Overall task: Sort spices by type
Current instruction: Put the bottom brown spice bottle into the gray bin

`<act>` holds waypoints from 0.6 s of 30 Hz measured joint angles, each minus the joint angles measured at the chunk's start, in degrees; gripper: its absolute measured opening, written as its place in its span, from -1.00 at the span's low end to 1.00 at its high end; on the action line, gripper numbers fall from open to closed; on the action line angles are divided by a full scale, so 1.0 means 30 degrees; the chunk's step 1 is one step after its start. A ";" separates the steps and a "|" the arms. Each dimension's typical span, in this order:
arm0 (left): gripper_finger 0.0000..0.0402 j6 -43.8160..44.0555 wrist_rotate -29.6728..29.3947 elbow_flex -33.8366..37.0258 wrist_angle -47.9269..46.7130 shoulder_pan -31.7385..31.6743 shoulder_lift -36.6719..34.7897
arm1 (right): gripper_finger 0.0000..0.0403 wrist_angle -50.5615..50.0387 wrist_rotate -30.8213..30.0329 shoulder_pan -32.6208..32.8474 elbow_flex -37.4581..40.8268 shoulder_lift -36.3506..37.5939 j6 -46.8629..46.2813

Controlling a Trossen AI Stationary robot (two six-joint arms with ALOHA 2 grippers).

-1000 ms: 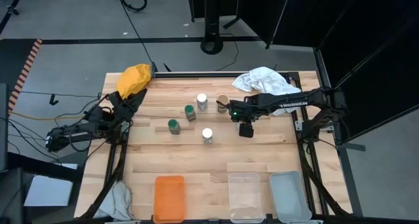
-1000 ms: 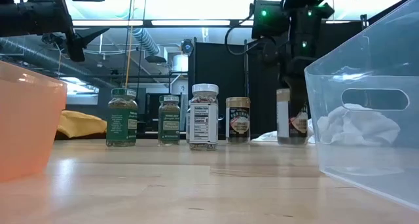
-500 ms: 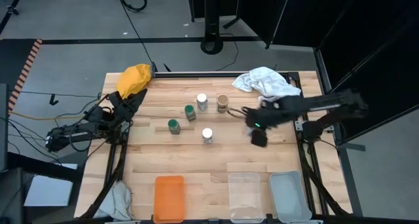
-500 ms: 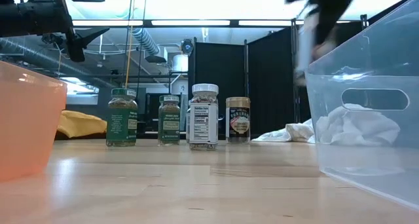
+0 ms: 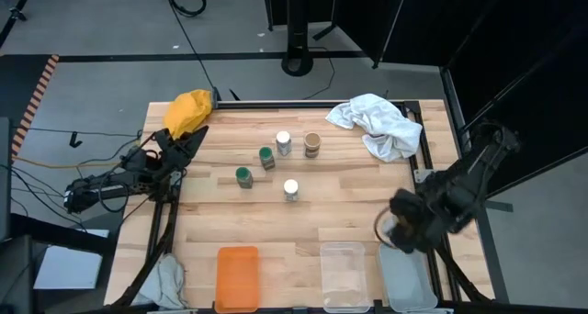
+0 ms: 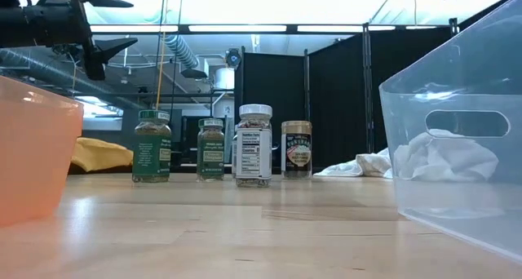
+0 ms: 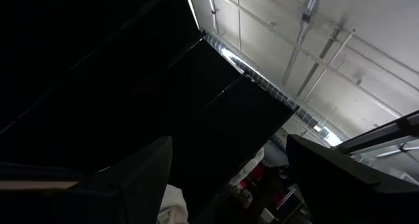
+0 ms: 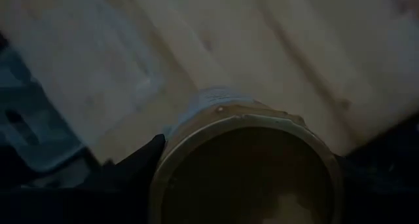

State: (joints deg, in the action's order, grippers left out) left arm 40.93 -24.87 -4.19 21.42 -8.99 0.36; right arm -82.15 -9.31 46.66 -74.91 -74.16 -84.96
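The right gripper grasps a tan-lidded spice jar just short of the grey tray. The left gripper, fingers spread, hangs far across from that tray.

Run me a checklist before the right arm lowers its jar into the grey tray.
1. Tan jar held in the right end effector: ok.
2. End effector above the grey tray: not ok, it is just short of the rim, over wood.
3. Clear tray apart from the end effector: ok.
4. Left end effector out of the way: ok, at the table's left edge, open.
5. Second tan jar upright: ok.
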 joint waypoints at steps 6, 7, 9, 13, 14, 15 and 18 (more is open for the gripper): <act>0.52 0.0078 0.0001 0.0000 -0.0041 0.0007 0.0000 | 0.41 -0.0170 0.2143 0.2727 0.0000 -0.1692 -0.3548; 0.52 0.0078 0.0001 0.0000 -0.0047 0.0007 0.0000 | 0.41 -0.0132 0.2365 0.3055 0.0000 -0.2028 -0.3990; 0.52 0.0078 0.0001 0.0000 -0.0046 0.0007 0.0000 | 0.41 0.0153 0.2651 0.3581 0.0000 -0.2686 -0.4710; 0.52 0.0086 -0.0205 0.0000 -0.0062 0.0003 0.0000 | 0.41 0.1216 0.2857 0.4002 0.0000 -0.3980 -0.5089; 0.52 0.0086 -0.0322 0.0003 -0.0062 0.0007 0.0000 | 0.41 0.1467 0.2906 0.4030 0.0000 -0.4295 -0.5065; 0.52 0.0086 -0.0415 0.0000 -0.0062 0.0005 0.0000 | 0.41 0.1666 0.2967 0.4035 0.0000 -0.4597 -0.5032; 0.52 0.0086 -0.0651 0.0000 -0.0068 0.0006 0.0000 | 0.41 0.2408 0.2983 0.3959 0.0000 -0.5484 -0.4724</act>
State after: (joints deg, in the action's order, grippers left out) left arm 41.19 -26.82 -4.19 21.21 -8.98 0.36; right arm -74.93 -0.36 58.53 -74.91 -90.61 -99.13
